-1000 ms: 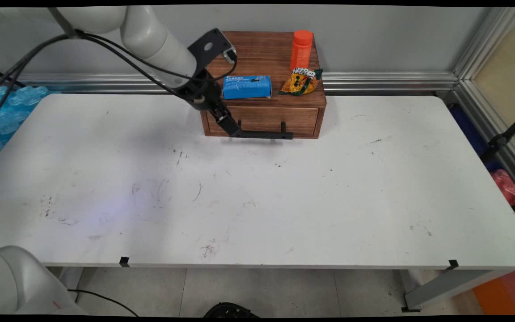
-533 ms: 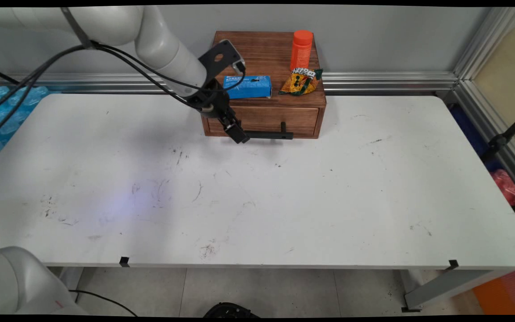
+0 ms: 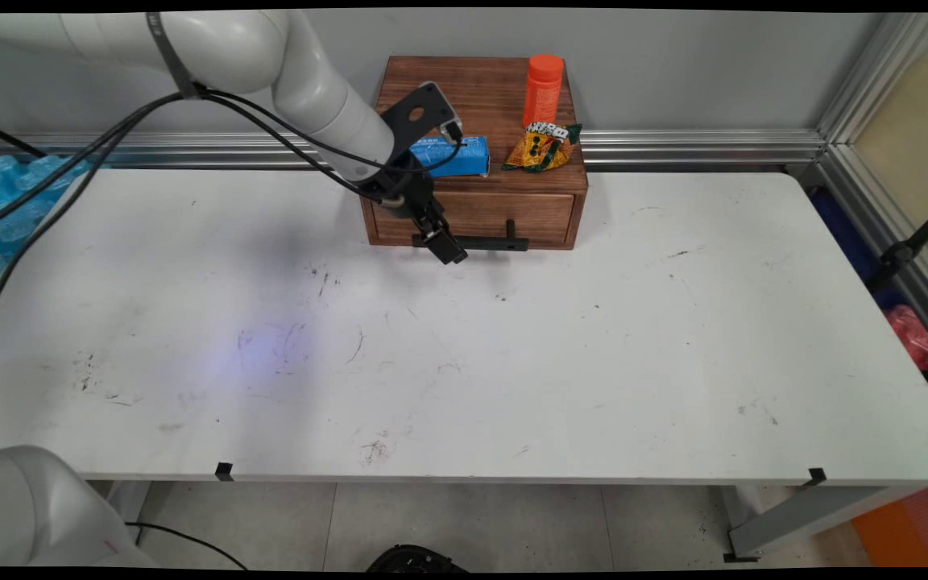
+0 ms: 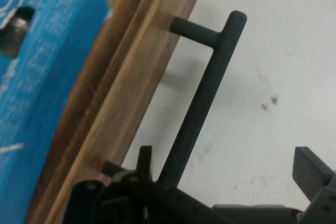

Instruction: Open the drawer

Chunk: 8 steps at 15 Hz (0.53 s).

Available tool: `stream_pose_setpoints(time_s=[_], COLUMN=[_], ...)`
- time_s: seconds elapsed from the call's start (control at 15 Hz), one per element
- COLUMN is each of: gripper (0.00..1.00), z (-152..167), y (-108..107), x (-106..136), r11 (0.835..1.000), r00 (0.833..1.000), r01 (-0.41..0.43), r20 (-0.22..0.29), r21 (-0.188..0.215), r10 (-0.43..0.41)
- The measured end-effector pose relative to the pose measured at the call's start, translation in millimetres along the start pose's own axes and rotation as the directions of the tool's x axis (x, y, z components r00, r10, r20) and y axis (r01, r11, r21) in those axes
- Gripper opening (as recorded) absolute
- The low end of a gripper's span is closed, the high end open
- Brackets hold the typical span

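Drawer (image 3: 476,216) of the wooden box (image 3: 476,97) sits shut; gripper (image 3: 449,250) hangs at its black handle (image 4: 202,103), jaws spread wide around the bar, gripping nothing; blue carton (image 3: 452,155) lies on top.

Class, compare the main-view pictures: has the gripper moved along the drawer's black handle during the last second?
Yes. The gripper has slid rightward along the black handle, from its left end towards the middle; the wooden drawer box stayed put.
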Motion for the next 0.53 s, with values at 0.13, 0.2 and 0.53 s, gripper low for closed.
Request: stream_pose_setpoints(time_s=[0.13,0.2,0.53], gripper=[1.0,1.0,1.0], z=[6.2,9.5,22.7], y=[0.1,0.0,-0.1], x=[2.1,3.2,6.6], r11=[1.0,1.0,0.999], r00=[1.0,1.0,0.999], r01=[-0.012,-0.018,-0.042], r20=[-0.003,-0.004,-0.011], r21=[-0.01,-0.014,-0.027], r10=[0.012,0.018,0.041])
